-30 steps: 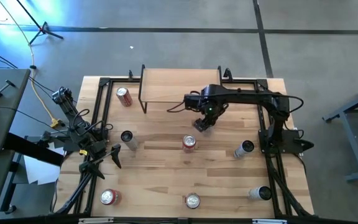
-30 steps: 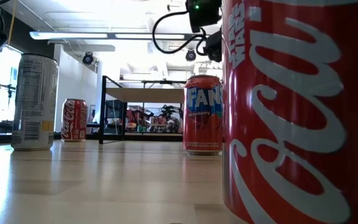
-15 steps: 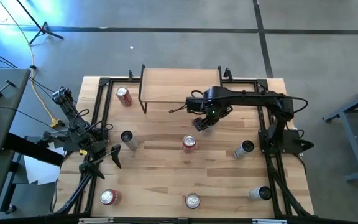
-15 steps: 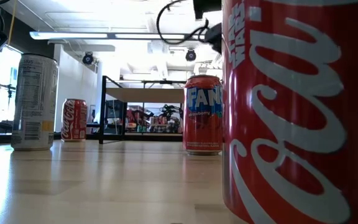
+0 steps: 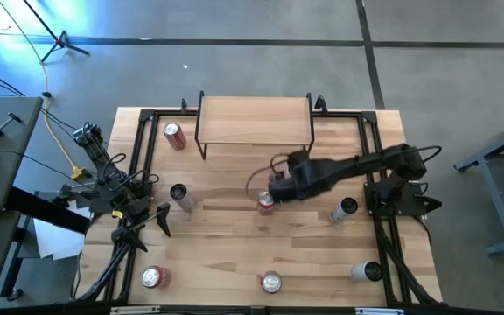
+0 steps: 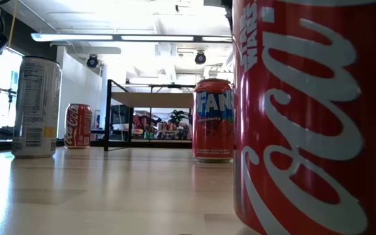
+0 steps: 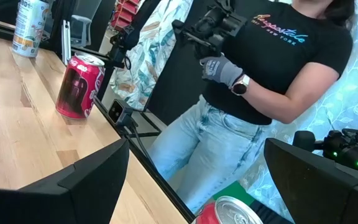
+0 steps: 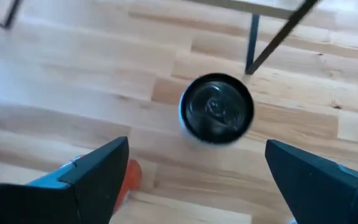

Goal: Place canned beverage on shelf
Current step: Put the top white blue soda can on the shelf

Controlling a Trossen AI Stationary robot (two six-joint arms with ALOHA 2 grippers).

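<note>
- Left claw (image 5: 158, 216): parked at the table's left edge with its fingers spread and nothing between them. It is well apart from every can near the shelf, so it is the farther arm for this job.
- Dark-topped can (image 8: 216, 109): stands upright ahead of the right claw, in line with the gap between its fingers. The wrist camera meets it end-on, and one black leg of the shelf rises just beyond it.
- Red can (image 5: 266, 205): stands upright in the middle of the table with its long axis vertical. In the overhead view it sits just under the tip of the right claw, a little to the near-table side of it.
- Right claw (image 8: 196, 146): reaches in from the right, fingers spread wide and holding nothing.
  - A red-orange sliver shows beside one finger in the wrist view. It may be the rim of the red can, but the blur leaves that unsure.
  - I judge the dark-topped can to be the one about to be taken, since it is the can centred between this claw's fingers.
  - The move depends on getting the open fingers on either side of the dark-topped can's upright body and low enough to pinch the wall.
- Shelf (image 5: 254, 121): its plank top lies off to the claw's far-table side, apart from the red can. A gripped can would have to be lifted above the plank and carried across before being set down upright.
</note>
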